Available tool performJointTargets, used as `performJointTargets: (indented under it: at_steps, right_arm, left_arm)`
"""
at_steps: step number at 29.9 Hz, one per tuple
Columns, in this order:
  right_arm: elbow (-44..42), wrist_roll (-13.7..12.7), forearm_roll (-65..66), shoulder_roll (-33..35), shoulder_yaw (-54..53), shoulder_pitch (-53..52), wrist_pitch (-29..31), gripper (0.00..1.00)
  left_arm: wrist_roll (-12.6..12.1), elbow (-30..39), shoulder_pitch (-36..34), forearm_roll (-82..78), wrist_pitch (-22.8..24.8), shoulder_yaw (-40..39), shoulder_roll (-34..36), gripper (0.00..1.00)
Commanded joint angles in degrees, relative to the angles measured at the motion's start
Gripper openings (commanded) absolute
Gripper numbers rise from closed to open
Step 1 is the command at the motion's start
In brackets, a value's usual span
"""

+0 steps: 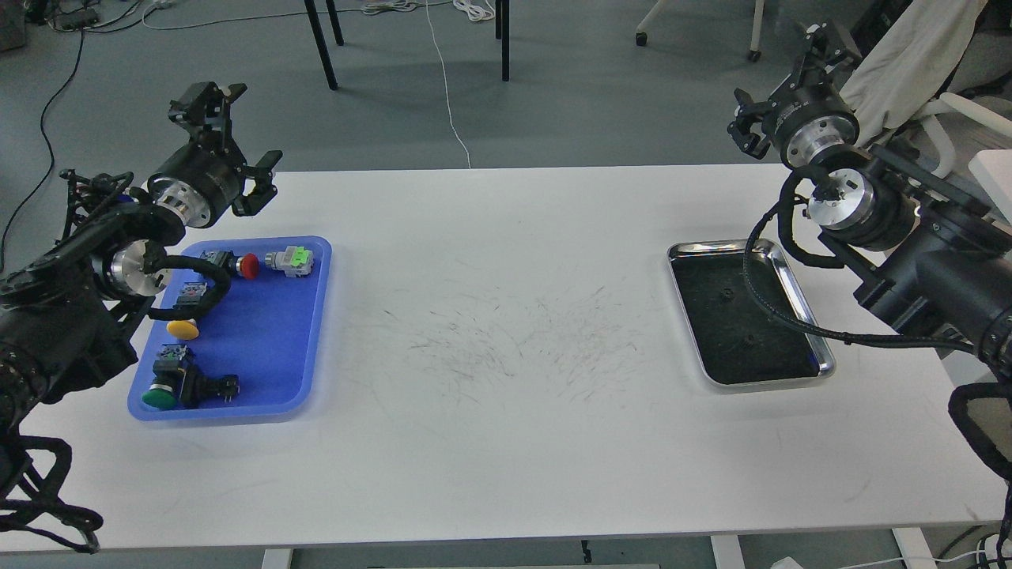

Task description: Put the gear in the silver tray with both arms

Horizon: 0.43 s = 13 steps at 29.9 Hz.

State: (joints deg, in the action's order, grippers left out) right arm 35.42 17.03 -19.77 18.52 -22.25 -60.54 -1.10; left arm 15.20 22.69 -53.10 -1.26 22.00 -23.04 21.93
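The silver tray (pixel 711 247) lies on the right of the white table; its dark bottom shows two small dark specks that I cannot identify. No gear is clearly visible. My left gripper (pixel 236 134) hangs in the air above the table's far left edge, behind the blue tray (pixel 269 348), open and empty. My right gripper (pixel 784 83) hangs beyond the table's far right edge, behind the silver tray, open and empty. A black cable of the right arm drapes over the silver tray's right side.
The blue tray holds a red push-button (pixel 247 266), a grey and green switch (pixel 291 259), a yellow button (pixel 183 327), a green button (pixel 160 395) and a black part (pixel 212 386). Chairs and table legs stand on the floor behind.
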Motion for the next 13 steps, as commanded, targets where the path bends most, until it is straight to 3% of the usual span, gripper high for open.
performJointTargets:
  at_steps: [1,13]
  right_arm:
    - [-0.3,0.0,0.0,-0.9,-0.2,0.0,-0.2,0.99]
    - [-0.2,1.1,1.7,-0.9,1.0,0.2,-1.5,0.99]
  left_arm:
    - [0.1,0.2,-0.2,-0.4,0.2,0.9,0.6,0.98]
    - [0.1,0.1,0.0,-0.9,-1.9,0.0,-0.2,0.98]
